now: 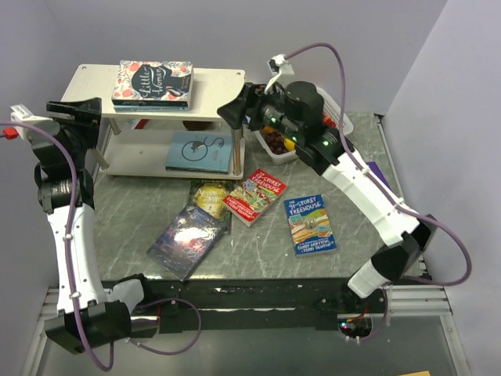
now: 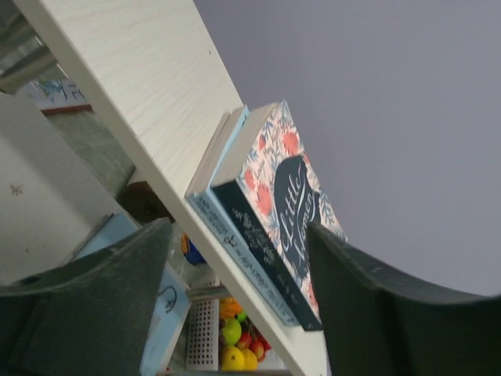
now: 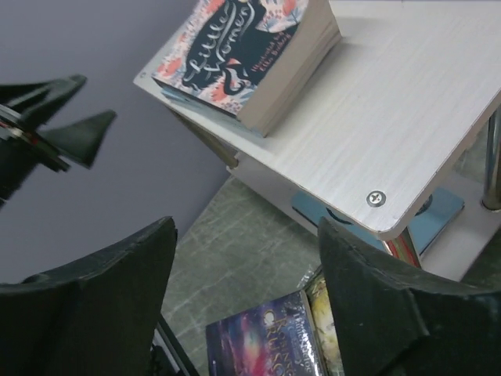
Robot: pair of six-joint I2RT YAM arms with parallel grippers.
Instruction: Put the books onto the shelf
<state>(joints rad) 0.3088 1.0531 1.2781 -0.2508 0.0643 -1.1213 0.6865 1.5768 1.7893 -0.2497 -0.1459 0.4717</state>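
Four to go, counting the paperbacks lying flat on the table point(image 1: 258, 254): galaxy book point(image 1: 188, 239), green-gold book point(image 1: 210, 197), red Treehouse point(image 1: 255, 196), blue Treehouse point(image 1: 311, 223). Finding Little Women point(image 1: 153, 82) already stacked on a pale blue book on the top board of the shelf point(image 1: 223, 84), and another pale blue book point(image 1: 200, 151) lying on the lower board.

Holding the right pincer point(image 1: 233, 110) spread and empty beside the top board's right end, with Little Women lying ahead of its fingertips. Holding the left pincer point(image 1: 94, 112) likewise parted, gripping nothing, off the shelf's opposite end, facing the spines of the stacked pair.

Judging the red Treehouse the likeliest next pick: lying below the right pincer and back toward that arm's base, well apart from it, its long axis running on a diagonal from near-left to far-right. Reckoning the right pincer clearly nearer to it than the left pincer. Noting the green-gold book touching its left edge. Probably needing to come down and back, turning the wrist to close across the book's short side.
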